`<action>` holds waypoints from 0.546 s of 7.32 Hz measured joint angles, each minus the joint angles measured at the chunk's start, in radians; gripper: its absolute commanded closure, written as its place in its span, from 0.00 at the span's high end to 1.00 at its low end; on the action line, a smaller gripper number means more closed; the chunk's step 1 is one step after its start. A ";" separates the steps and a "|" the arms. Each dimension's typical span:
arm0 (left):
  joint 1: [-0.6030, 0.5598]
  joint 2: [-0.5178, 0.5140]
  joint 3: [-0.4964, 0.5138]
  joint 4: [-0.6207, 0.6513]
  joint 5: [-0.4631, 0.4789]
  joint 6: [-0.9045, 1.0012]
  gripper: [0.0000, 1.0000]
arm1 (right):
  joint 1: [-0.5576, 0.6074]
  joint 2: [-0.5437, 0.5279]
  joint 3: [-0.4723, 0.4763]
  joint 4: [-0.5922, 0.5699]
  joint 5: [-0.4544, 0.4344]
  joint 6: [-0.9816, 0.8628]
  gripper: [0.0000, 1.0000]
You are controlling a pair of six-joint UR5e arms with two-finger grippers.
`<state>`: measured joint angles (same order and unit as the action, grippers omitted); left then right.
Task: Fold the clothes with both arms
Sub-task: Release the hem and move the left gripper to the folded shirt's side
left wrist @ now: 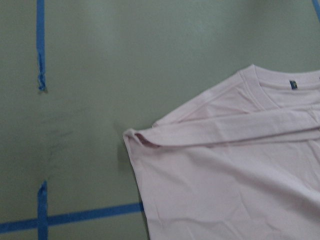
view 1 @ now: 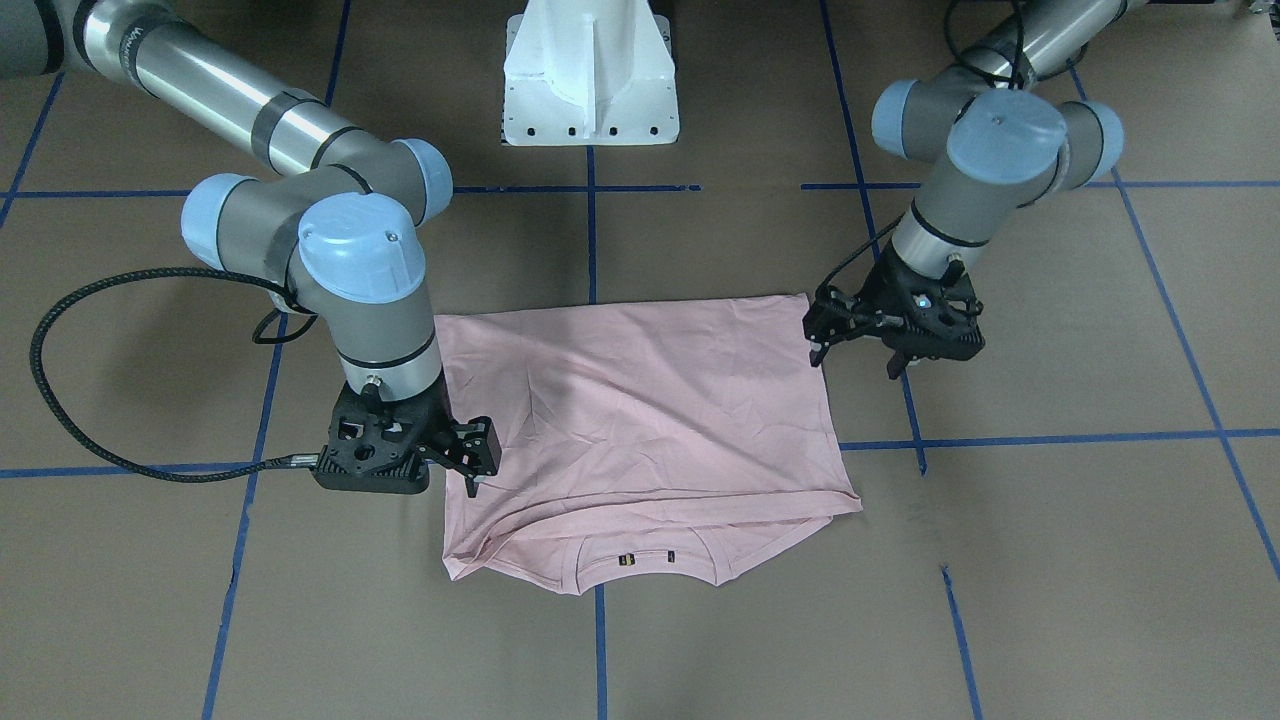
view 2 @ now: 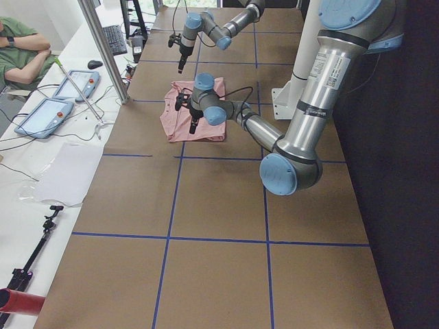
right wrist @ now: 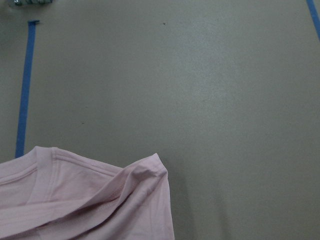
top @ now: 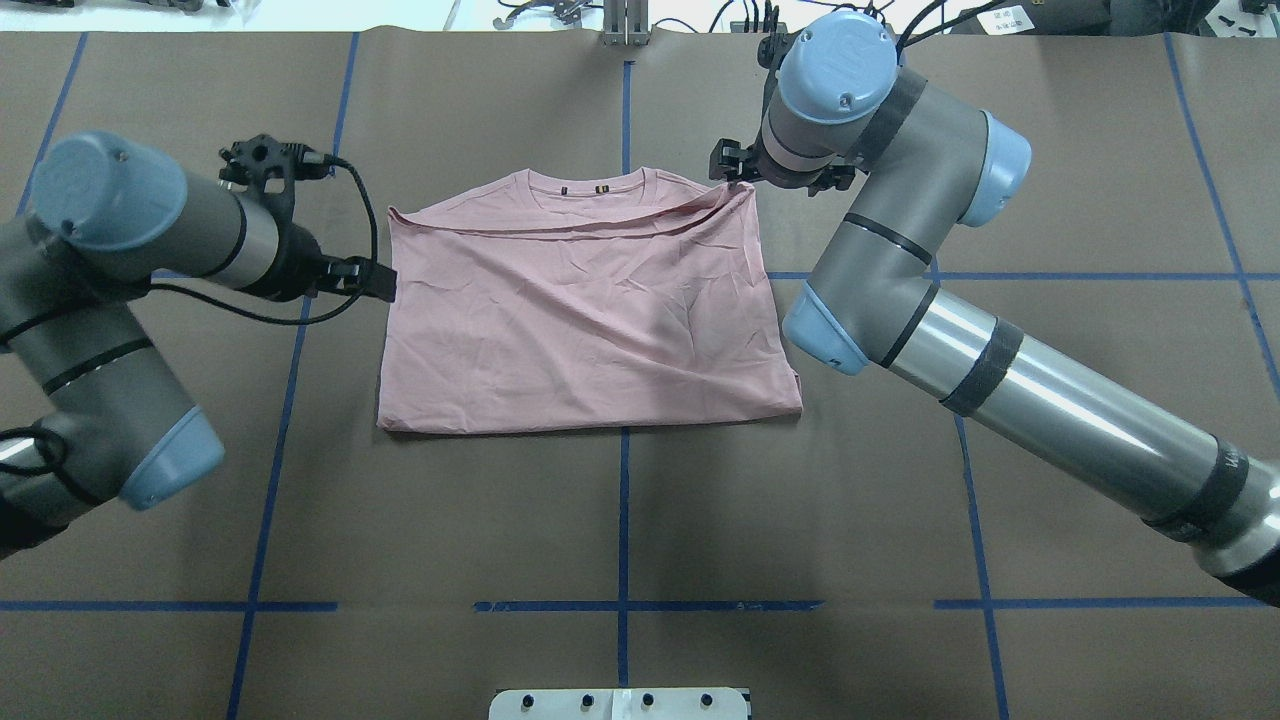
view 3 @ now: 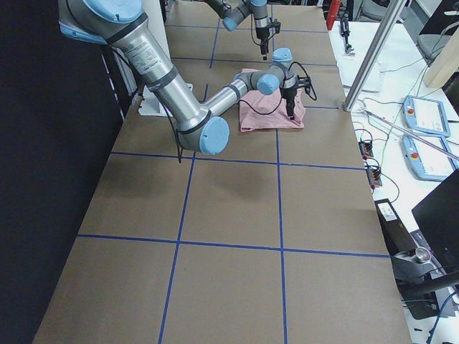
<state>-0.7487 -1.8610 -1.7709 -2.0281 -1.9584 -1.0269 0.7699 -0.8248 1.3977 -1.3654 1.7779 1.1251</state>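
Note:
The pale pink T-shirt (view 1: pixel 640 400) lies folded on the brown table with its plain reverse up. Its collar edge points away from the robot, and the print is hidden. It also shows in the overhead view (top: pixel 580 310) and in both wrist views (left wrist: pixel 225 175) (right wrist: pixel 100 200). My left gripper (view 1: pixel 855 362) (top: pixel 385 283) hangs open and empty just beside the shirt's left edge, near the folded side. My right gripper (view 1: pixel 472 480) (top: pixel 735 172) hangs just above the shirt's far right corner. It looks open and holds nothing. The corner lies loose on the table.
The white pedestal base (view 1: pixel 590 80) stands at the robot's side of the table. Blue tape lines (top: pixel 623 500) cross the brown surface. Beyond the far edge are a metal post (view 2: pixel 103 48), tablets (view 2: pixel 41 116) and a seated person (view 2: pixel 20 48).

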 measured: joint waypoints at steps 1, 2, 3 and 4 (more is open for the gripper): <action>0.047 0.065 -0.038 -0.056 0.016 -0.092 0.56 | 0.001 -0.013 0.019 0.000 0.003 -0.003 1.00; 0.110 0.101 -0.050 -0.108 0.059 -0.206 0.49 | 0.001 -0.019 0.027 0.000 0.003 -0.004 1.00; 0.163 0.110 -0.049 -0.132 0.096 -0.288 0.49 | 0.002 -0.024 0.033 0.000 0.002 -0.004 1.00; 0.192 0.107 -0.045 -0.140 0.115 -0.326 0.49 | 0.002 -0.030 0.041 0.000 0.002 -0.005 1.00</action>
<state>-0.5571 -1.7538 -1.8162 -2.1680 -1.8434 -1.3533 0.7715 -0.8550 1.4390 -1.3652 1.7798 1.1204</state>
